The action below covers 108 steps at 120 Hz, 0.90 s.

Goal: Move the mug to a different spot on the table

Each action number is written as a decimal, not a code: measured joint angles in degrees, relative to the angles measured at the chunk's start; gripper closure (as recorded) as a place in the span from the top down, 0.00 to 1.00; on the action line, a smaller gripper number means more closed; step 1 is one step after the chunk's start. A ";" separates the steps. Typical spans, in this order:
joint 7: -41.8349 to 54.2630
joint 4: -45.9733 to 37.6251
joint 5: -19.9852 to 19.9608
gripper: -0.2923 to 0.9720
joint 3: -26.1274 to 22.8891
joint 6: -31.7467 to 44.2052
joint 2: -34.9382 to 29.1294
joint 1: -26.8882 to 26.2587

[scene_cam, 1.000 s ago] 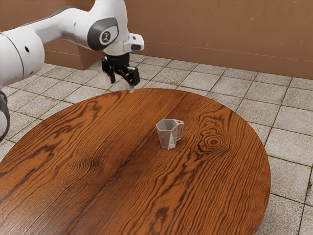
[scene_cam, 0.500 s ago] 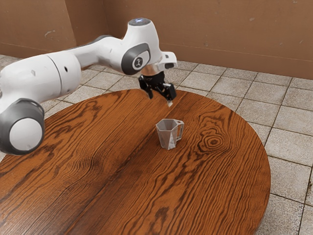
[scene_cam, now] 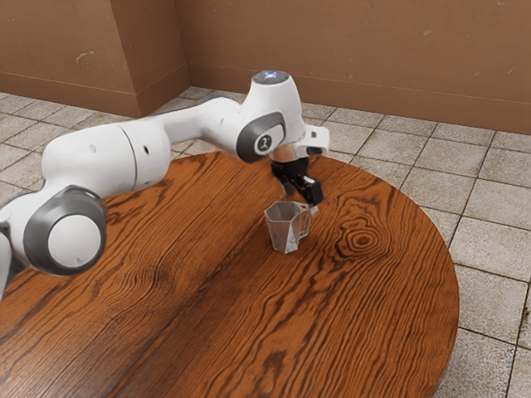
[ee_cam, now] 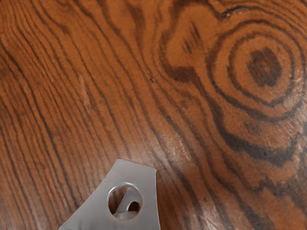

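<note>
- The tiled floor (scene_cam: pixel 489 207) ran around the right side and top of the exterior frame, with a brown wall (scene_cam: pixel 398 41) across the top behind it.
- A big round wooden tabletop (scene_cam: pixel 166 315) took up most of the lower and middle frame. It was dark orange-brown with heavy grain and had a ringed knot (scene_cam: pixel 361 242) right of center.
- The white arm (scene_cam: pixel 149 153) came in from the left edge and stretched across toward the middle of the frame. Its chunky gray joint sat at the lower left and its wrist bent down just above center.
- The mug (scene_cam: pixel 286 225) was a pale gray faceted one. It stood upright on the tabletop pretty much dead center in the exterior frame, a bit left of the knot, with its handle facing the right side of the frame.
- The black gripper (scene_cam: pixel 304 192) hung right above the mug's handle side, very close to the rim. As far as I could make out, the fingers were spread apart with nothing clamped between them.
- In the wrist view, a gray piece of the mug (ee_cam: pixel 124 201) with a round hole in it sat just under the hand. The grainy tabletop (ee_cam: pixel 96 72) spread out past it, and the ringed knot (ee_cam: pixel 261 67) lay well off to one side of the mug.
</note>
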 joint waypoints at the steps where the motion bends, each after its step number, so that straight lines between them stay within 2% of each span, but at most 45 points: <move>1: 0.19 0.09 0.19 0.75 -0.02 0.01 0.01 0.01; 17: 2.89 2.13 2.21 0.75 -1.27 0.54 2.70 1.25; 69: 8.60 4.95 5.31 0.73 -4.82 8.20 9.97 2.91; 108: 10.26 4.94 5.76 0.43 -5.14 9.43 10.45 2.95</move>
